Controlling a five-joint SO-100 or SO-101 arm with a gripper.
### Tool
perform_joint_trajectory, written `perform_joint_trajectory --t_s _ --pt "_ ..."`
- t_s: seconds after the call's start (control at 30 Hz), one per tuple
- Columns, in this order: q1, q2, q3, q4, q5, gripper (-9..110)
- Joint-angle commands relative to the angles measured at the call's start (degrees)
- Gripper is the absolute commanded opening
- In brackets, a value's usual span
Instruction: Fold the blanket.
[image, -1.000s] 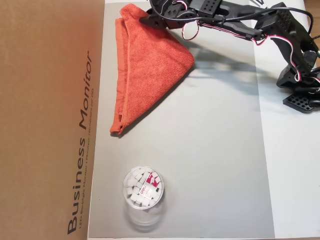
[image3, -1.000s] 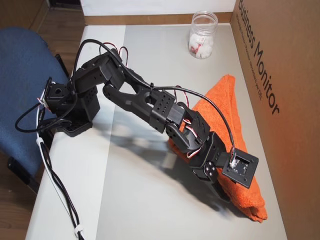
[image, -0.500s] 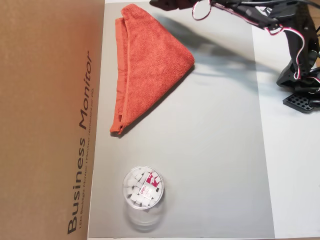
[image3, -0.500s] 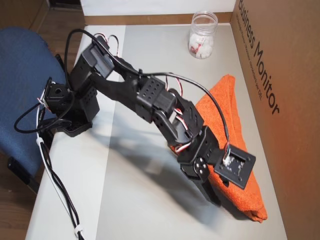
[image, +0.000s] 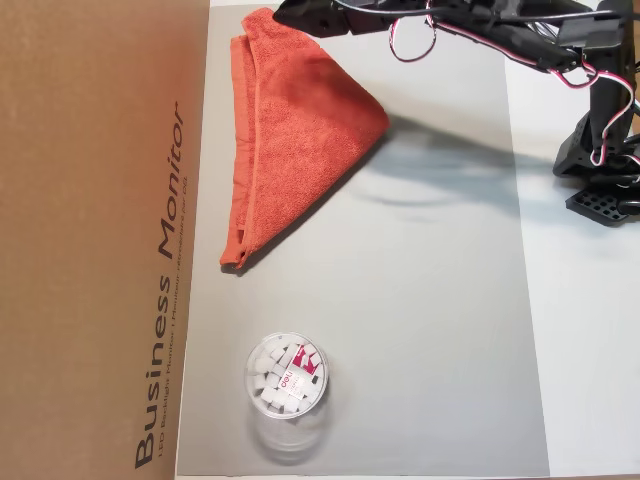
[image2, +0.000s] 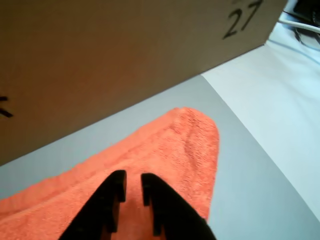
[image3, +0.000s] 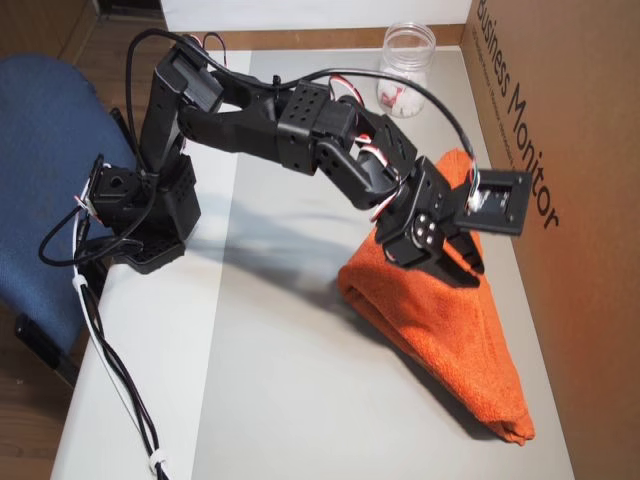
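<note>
One orange towel (image: 300, 130) lies folded into a triangle at the upper middle of an overhead view. One clear jar (image: 285, 378) stands at the lower middle of that view, holding many small white pieces too jumbled to count. One cardboard box (image: 95, 240) fills the left side. One grey mat (image: 420, 330) covers the centre. One black robot arm (image3: 290, 125) reaches across the upper middle of another overhead view, with one gripper (image2: 131, 186) of two fingers. One blue chair (image3: 40, 130) sits at the left edge there.
</note>
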Motion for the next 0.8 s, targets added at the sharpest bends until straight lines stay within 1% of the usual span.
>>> perform_joint_trajectory --t_s 0.0,0.1,0.27,0.47,0.77 --pt "-2.64 -0.53 -1.67 -0.97 -0.62 0" --pt "-4.13 -3.96 -1.67 -1.49 -0.7 0" --pt "-5.27 -9.58 -0.7 -6.06 -0.7 0" --pt "-8.0 -13.01 -0.09 -5.62 -0.35 0" --pt "-10.81 -13.45 11.95 -6.59 0.18 0"
